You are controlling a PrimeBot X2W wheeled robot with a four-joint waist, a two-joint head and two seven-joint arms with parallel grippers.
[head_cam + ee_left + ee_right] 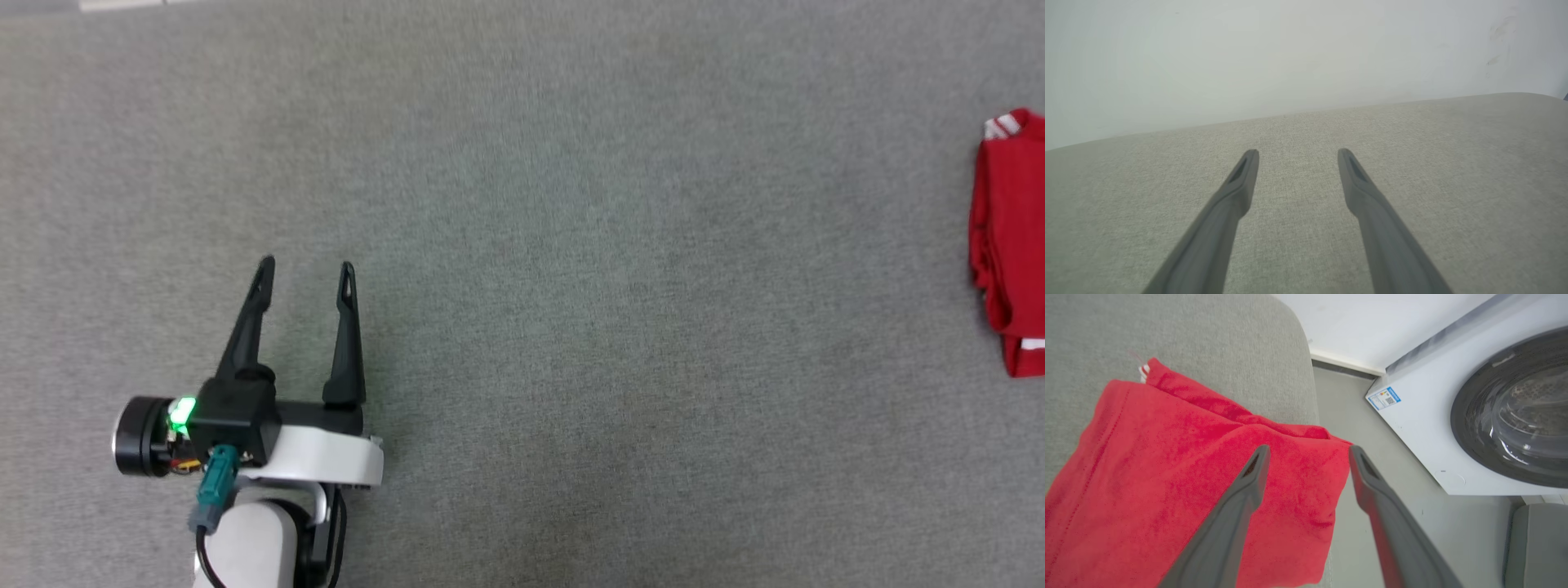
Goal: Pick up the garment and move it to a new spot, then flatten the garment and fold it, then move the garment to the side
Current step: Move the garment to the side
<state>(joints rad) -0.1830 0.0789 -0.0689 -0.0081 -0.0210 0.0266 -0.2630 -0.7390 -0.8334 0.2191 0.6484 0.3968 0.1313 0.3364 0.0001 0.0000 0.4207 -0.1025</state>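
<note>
Beside the right edge of the grey cushion stands a washing machine; its drum holds nothing I can make out. The folded garment lies at that same edge, so the moving-aside step looks done. The right gripper hovers over it, fingers apart and empty. The left gripper, also spread, is over the cushion's bare part. Next, I judge: lift clear without snagging cloth

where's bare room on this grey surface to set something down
The grey fabric surface is bare from the open left gripper across to the folded red garment, and ahead of that gripper too. It is crowded at the right edge, where the garment lies by the right gripper.
</note>
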